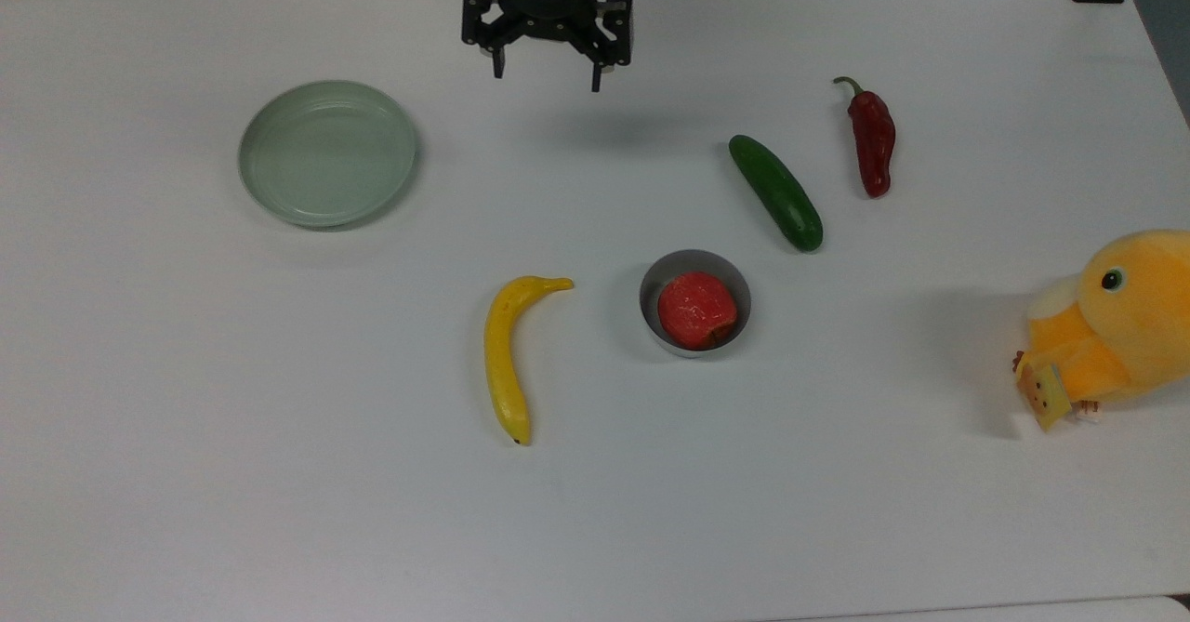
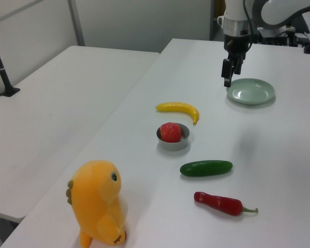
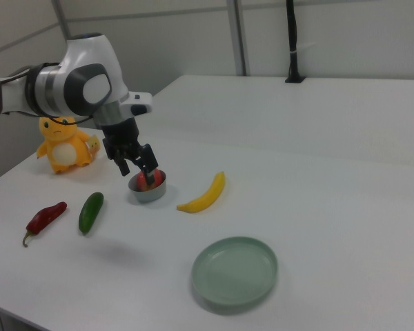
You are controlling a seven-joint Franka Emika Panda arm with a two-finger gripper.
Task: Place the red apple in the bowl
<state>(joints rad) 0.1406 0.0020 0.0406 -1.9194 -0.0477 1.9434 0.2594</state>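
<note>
The red apple (image 1: 697, 310) lies inside the small grey bowl (image 1: 648, 298) near the middle of the white table. It also sits in the bowl (image 2: 173, 145) in the left view, as the apple (image 2: 170, 132). My gripper (image 1: 547, 78) hangs open and empty high over the table's far part, well away from the bowl, toward the top view's upper left. In the left view the gripper (image 2: 227, 80) hovers beside the green plate. In the right view the gripper (image 3: 139, 169) stands in front of the bowl (image 3: 148, 194) and partly hides the apple (image 3: 146, 181).
A pale-green plate (image 1: 327, 152) lies at the top view's left. A banana (image 1: 507, 357) is left of the bowl. A cucumber (image 1: 776, 192) and a dark-red chili (image 1: 872, 143) lie to its upper right. A yellow plush toy (image 1: 1111, 324) stands at the right edge.
</note>
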